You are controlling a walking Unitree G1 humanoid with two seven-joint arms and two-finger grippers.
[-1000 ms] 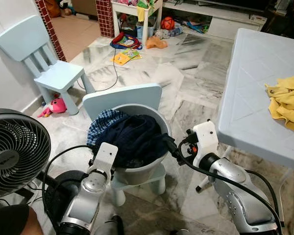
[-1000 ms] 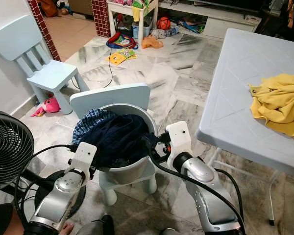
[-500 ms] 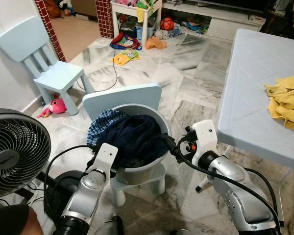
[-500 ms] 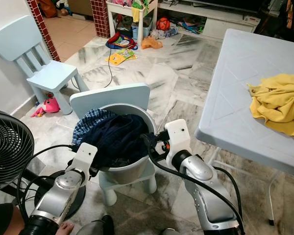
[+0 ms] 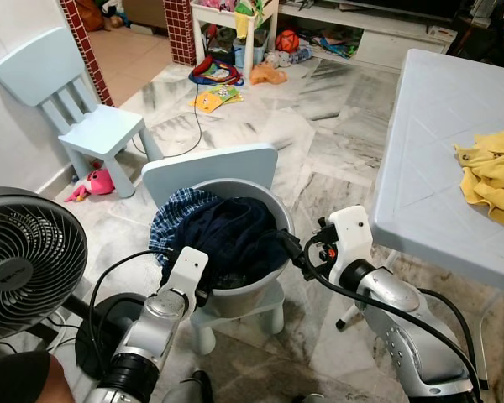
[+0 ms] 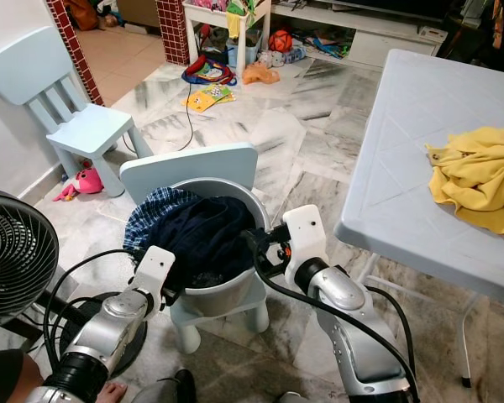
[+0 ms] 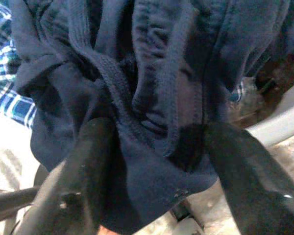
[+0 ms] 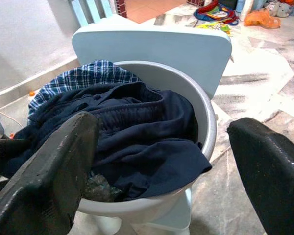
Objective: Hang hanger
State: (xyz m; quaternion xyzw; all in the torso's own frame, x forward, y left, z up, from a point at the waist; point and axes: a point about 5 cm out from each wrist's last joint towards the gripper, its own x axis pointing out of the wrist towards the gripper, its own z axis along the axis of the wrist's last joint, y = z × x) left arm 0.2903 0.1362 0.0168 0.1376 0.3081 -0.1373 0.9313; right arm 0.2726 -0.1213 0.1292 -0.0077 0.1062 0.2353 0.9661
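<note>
No hanger can be made out; what the hands work on is a dark navy garment [image 5: 231, 239] heaped in a grey tub [image 6: 235, 290], over a checked cloth [image 5: 170, 217]. The garment looks soft, limp and light, so it should sag and slip; its thick ribbed hem seems the best place to hold. The left hand [image 7: 152, 152] is spread open with its fingers against that hem. The right hand [image 8: 161, 161] is wide open just beside the tub rim. The tub stands on a small chair [image 5: 210, 168], near a surface [image 5: 437, 143].
</note>
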